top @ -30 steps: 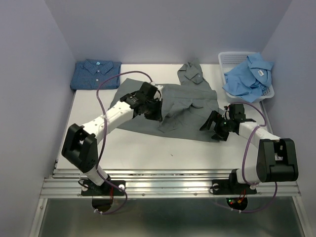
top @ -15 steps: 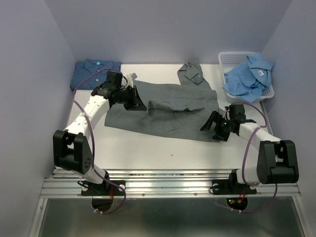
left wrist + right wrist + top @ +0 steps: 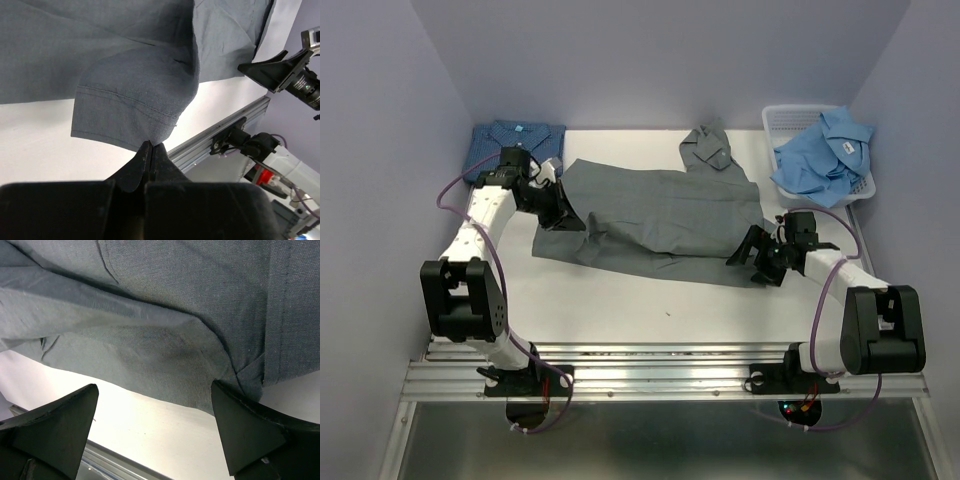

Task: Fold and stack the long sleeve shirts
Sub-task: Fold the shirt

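The plain grey shirt lies spread across the table, a sleeve sticking out at the back. My left gripper is at the shirt's left edge, shut on a hemmed fold of grey cloth; the jaws pinch its lower edge. My right gripper is open at the shirt's front right corner. In the right wrist view its fingers straddle the grey cloth's edge without gripping it. The dark blue patterned shirt lies folded at the back left. The light blue shirt lies crumpled in the basket.
The white mesh basket stands at the back right corner. Purple-grey walls close in the table on three sides. A metal rail runs along the near edge. Bare white table shows in front of the grey shirt.
My left gripper has pulled the grey cloth from the shirt's middle out to the left, and the shirt now lies flatter and wider. The right arm has barely moved.
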Tool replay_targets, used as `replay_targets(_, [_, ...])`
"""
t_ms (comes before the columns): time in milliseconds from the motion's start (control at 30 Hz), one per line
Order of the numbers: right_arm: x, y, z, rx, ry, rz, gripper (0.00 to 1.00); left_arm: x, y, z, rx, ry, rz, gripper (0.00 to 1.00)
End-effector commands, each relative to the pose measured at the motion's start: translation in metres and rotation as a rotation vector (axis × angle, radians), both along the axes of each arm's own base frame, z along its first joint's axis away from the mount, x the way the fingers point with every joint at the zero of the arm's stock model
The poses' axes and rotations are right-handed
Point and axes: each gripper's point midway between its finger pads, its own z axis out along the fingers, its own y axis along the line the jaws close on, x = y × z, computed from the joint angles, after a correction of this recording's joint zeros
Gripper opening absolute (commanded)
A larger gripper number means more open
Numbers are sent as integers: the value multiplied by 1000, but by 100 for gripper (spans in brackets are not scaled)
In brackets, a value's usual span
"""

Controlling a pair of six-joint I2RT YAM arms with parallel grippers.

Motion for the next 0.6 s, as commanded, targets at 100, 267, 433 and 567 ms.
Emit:
replay_targets(100, [-4, -10, -6, -55, -13, -10, 100, 4, 18, 3, -41, 60, 46, 0])
replay_targets(267, [-5, -13, -7, -74, -10, -21, 100, 9, 24, 23, -56, 70, 90, 0])
replay_targets(433, [-7, -15, -8, -81, -9, -20, 100, 5, 33, 44, -30, 65, 157, 0])
replay_targets(567, [-9, -16, -11, -89, 2, -19, 100, -13, 27, 48, -82, 60, 139, 0])
